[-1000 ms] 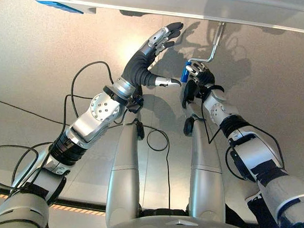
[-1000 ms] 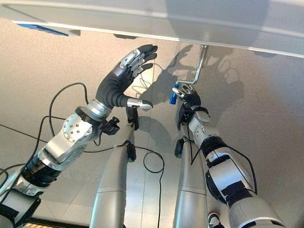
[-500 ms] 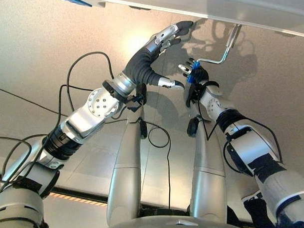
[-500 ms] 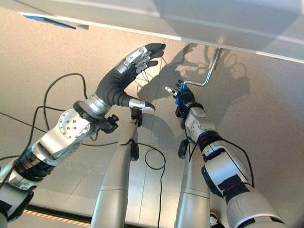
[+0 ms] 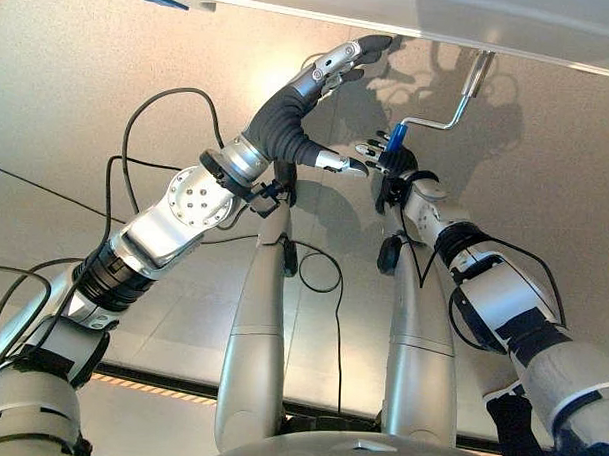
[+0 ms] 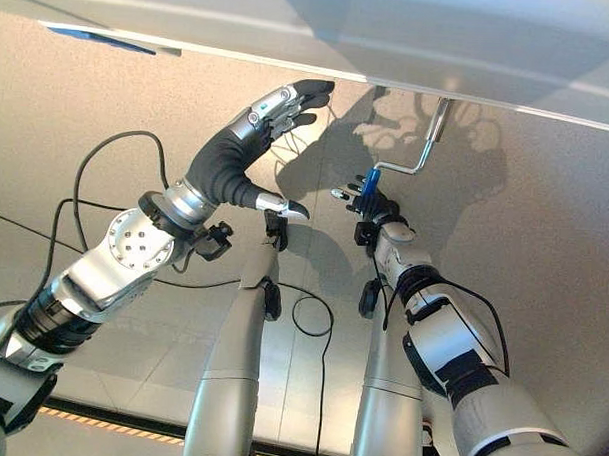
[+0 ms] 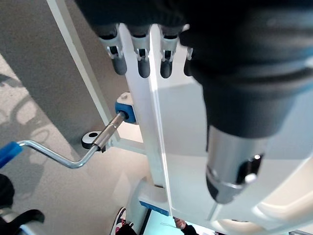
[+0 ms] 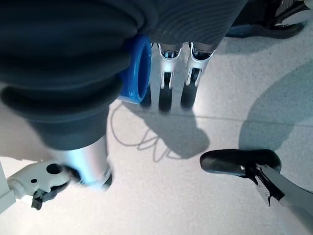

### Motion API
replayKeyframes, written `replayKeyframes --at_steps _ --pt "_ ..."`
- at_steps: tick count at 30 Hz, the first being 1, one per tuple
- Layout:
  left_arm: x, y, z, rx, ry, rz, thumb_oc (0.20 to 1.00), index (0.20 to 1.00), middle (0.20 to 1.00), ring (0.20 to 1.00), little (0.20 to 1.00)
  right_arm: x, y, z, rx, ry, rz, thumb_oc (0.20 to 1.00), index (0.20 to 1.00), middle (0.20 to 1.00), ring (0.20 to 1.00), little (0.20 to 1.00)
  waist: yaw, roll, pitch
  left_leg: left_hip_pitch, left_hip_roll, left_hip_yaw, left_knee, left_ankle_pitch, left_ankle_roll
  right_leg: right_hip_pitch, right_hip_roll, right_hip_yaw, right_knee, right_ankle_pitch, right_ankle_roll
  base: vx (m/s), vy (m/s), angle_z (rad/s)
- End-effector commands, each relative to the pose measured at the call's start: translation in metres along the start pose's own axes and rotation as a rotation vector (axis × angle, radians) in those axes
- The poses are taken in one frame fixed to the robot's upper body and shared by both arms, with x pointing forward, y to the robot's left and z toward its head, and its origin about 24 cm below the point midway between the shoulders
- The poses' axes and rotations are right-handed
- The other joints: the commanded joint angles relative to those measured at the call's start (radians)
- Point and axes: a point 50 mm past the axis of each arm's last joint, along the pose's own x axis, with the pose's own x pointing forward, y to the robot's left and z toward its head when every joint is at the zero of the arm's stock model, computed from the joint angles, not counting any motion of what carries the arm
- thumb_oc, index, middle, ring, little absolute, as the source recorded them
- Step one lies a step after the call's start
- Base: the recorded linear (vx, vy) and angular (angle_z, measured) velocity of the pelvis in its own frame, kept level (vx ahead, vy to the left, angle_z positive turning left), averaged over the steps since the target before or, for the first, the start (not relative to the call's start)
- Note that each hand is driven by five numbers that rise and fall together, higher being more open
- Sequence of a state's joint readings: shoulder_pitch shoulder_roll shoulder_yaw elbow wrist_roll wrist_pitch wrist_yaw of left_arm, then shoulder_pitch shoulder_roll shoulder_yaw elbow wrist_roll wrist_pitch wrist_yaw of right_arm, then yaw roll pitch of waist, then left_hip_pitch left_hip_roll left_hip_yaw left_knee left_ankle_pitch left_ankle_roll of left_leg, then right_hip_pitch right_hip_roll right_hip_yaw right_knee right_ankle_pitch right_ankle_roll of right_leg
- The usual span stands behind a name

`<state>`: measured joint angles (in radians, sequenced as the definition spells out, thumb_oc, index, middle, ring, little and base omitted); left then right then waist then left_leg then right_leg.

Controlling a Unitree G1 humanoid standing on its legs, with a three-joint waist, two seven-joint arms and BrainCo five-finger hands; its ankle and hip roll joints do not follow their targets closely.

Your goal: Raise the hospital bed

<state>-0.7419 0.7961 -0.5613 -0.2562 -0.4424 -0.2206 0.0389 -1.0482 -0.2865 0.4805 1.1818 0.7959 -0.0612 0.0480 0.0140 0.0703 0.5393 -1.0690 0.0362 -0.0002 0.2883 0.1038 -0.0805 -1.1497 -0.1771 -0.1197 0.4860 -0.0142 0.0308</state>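
Fingers by the crank, other hand open near the bed

Fingers of your right hand [image 5: 392, 161] are just starting to close beside the crank's blue handle [image 5: 397, 139], which hangs below the bed frame [image 5: 392, 6]. Your left hand [image 5: 325, 74] hovers open, clear of that frame. Without a firm hold, the handle could slip free mid-turn
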Motion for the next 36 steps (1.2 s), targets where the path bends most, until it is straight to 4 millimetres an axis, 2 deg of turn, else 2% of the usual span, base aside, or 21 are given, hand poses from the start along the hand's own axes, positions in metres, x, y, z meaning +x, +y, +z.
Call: replayKeyframes --at_steps 1,6,11,18,22,26,30,32,33,36 --pt "-0.007 -0.008 0.032 0.024 -0.159 -0.037 1.000 1.000 1.000 1.000 1.000 0.002 0.029 -0.003 0.008 -0.011 0.091 0.200 0.200 0.200 0.200 0.200 -0.020 0.056 -0.019 -0.005 -0.034 0.027 0.099 -0.092 0.033 0.049 0.010 0.044 -0.134 0.092 0.105 0.00 0.000 0.00" --pt "-0.011 -0.010 0.029 0.000 -0.145 -0.035 1.000 1.000 1.000 1.000 1.000 0.002 0.036 0.002 0.044 -0.043 0.116 0.200 0.200 0.200 0.200 0.200 -0.029 0.052 -0.019 0.000 -0.032 0.032 0.086 -0.089 0.031 0.054 0.014 0.047 -0.150 0.097 0.107 0.00 0.000 0.00" --pt "-0.018 -0.009 0.023 -0.014 -0.104 -0.023 1.000 1.000 1.000 1.000 1.000 0.002 0.042 0.005 -0.011 -0.057 0.138 0.200 0.200 0.200 0.200 0.200 -0.033 0.045 -0.019 0.007 -0.032 0.034 0.080 -0.086 0.031 0.063 0.016 0.048 -0.164 0.103 0.107 0.00 0.000 0.00" --pt "-0.030 -0.008 0.018 -0.008 -0.054 -0.004 1.000 1.000 1.000 1.000 1.000 -0.002 0.060 0.024 -0.024 -0.159 0.217 0.200 0.200 0.200 0.200 0.200 -0.041 0.034 -0.019 0.010 -0.028 0.036 0.071 -0.082 0.029 0.067 0.017 0.048 -0.176 0.111 0.109 0.00 0.000 0.00" --pt "-0.036 -0.007 0.014 0.002 -0.021 0.004 1.000 1.000 1.000 1.000 1.000 -0.008 0.066 0.034 0.015 -0.225 0.260 0.200 0.200 0.200 0.200 0.200 -0.049 0.025 -0.019 0.012 -0.028 0.038 0.070 -0.082 0.029 0.068 0.016 0.050 -0.177 0.113 0.110 0.00 0.000 0.00" --pt "-0.036 -0.008 0.014 0.007 -0.022 0.007 1.000 1.000 1.000 1.000 1.000 -0.012 0.069 0.042 0.158 -0.269 0.289 0.200 0.200 0.200 0.200 0.200 -0.053 0.024 -0.019 0.014 -0.026 0.040 0.072 -0.084 0.028 0.070 0.015 0.051 -0.180 0.114 0.110 0.00 0.000 0.00" --pt "-0.037 -0.007 0.014 0.007 -0.015 0.005 1.000 1.000 1.000 1.000 1.000 -0.016 0.071 0.051 0.150 -0.308 0.309 0.200 0.200 0.200 0.200 0.200 -0.055 0.020 -0.019 0.018 -0.026 0.040 0.071 -0.082 0.028 0.073 0.016 0.052 -0.180 0.116 0.112 0.00 0.000 0.00" --pt "-0.038 -0.006 0.013 0.011 -0.011 0.010 1.000 1.000 1.000 1.000 1.000 -0.020 0.073 0.055 0.156 -0.334 0.328 0.200 0.200 0.200 0.200 0.200 -0.058 0.016 -0.019 0.020 -0.026 0.041 0.072 -0.081 0.028 0.076 0.017 0.053 -0.182 0.118 0.112 0.00 0.000 0.00" --pt "-0.039 -0.003 0.012 0.028 0.002 0.018 1.000 1.000 1.000 1.000 1.000 -0.027 0.076 0.065 0.133 -0.389 0.371 0.200 0.200 0.200 0.200 0.200 -0.060 0.012 -0.019 0.021 -0.026 0.041 0.072 -0.080 0.028 0.078 0.016 0.051 -0.182 0.118 0.112 0.00 0.000 0.00" --pt "-0.044 0.001 0.009 0.074 0.033 0.021 1.000 1.000 1.000 1.000 1.000 -0.047 0.076 0.076 0.088 -0.478 0.457 0.200 0.200 0.200 0.200 0.200 -0.069 0.002 -0.019 0.023 -0.025 0.041 0.072 -0.079 0.028 0.081 0.016 0.050 -0.181 0.119 0.112 0.00 0.000 0.00"
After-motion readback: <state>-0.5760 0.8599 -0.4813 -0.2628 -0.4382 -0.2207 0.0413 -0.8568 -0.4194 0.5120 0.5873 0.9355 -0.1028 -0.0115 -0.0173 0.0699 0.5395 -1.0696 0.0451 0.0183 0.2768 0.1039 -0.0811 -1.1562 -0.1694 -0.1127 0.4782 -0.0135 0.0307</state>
